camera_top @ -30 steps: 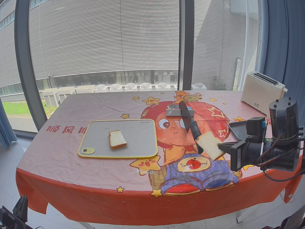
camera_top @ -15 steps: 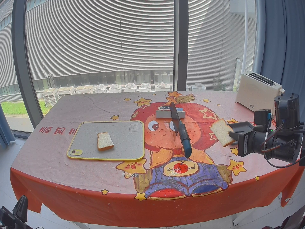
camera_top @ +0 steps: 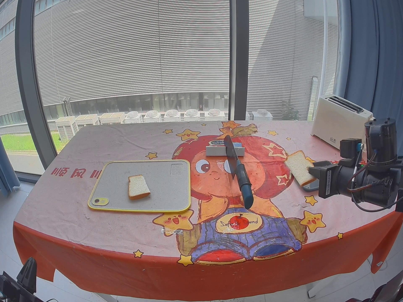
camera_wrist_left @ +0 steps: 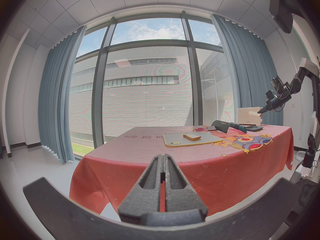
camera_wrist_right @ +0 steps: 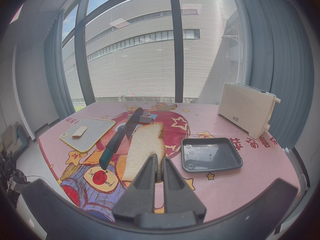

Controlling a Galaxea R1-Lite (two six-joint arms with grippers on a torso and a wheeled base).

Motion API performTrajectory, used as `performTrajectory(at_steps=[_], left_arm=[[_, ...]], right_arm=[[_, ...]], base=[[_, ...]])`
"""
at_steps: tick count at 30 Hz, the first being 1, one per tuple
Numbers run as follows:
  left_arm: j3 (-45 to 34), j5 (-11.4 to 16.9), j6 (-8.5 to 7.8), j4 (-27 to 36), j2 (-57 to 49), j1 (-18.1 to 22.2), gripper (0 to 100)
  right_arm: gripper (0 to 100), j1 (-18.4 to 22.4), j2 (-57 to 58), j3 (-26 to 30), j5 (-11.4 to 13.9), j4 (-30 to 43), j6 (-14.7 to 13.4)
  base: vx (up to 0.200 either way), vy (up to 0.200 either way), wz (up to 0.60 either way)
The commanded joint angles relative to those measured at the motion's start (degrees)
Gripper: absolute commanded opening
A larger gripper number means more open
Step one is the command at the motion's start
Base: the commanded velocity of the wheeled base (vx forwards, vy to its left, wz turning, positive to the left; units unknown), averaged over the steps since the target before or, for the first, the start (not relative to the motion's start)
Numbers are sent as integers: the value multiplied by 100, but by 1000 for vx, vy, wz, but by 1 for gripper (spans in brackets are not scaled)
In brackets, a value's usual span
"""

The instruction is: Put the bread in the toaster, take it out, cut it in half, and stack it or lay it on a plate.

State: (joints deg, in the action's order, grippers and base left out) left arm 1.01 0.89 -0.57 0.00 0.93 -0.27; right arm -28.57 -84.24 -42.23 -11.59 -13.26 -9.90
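My right gripper (camera_top: 312,174) (camera_wrist_right: 159,158) is shut on a half slice of bread (camera_top: 299,167) (camera_wrist_right: 146,147), held in the air above the near-left edge of the dark plate (camera_wrist_right: 211,154). The other bread half (camera_top: 138,186) (camera_wrist_right: 80,131) lies on the grey cutting board (camera_top: 168,189). A knife with a teal handle (camera_top: 239,170) (camera_wrist_right: 116,139) leans on its small holder (camera_top: 218,149) at the table's middle. The white toaster (camera_top: 340,120) (camera_wrist_right: 248,109) stands at the back right. My left gripper (camera_wrist_left: 162,180) is shut on nothing, low and well off the table's left side.
The plate (camera_top: 311,186) is mostly hidden behind my right gripper in the head view. The table's orange cloth edge (camera_top: 210,269) runs along the front. A large window lies behind the table, and a blue curtain (camera_top: 373,42) hangs behind the toaster.
The head camera shifted at first. My right gripper has carried the bread half from beside the knife handle to the right and farther back, over the plate's edge.
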Motion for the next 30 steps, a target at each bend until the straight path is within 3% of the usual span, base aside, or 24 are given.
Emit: performTrajectory(at_steps=[1,6,24,30], left_arm=[[-101,8,-13,0,-93,0,0],[-101,-10,5,0,-93,0,0],[-101,-10,31,0,-93,0,0],[-101,-1,5,0,-93,0,0]], right_arm=[[0,-34,-23,30,-1,-1,6],[0,-52,-14,30,-1,-1,14],[0,-78,-207,39,-10,-1,6],[0,-52,-216,22,-1,-10,-12]], base=[[0,0,0],[0,0,0],[0,-200,0],[0,0,0]])
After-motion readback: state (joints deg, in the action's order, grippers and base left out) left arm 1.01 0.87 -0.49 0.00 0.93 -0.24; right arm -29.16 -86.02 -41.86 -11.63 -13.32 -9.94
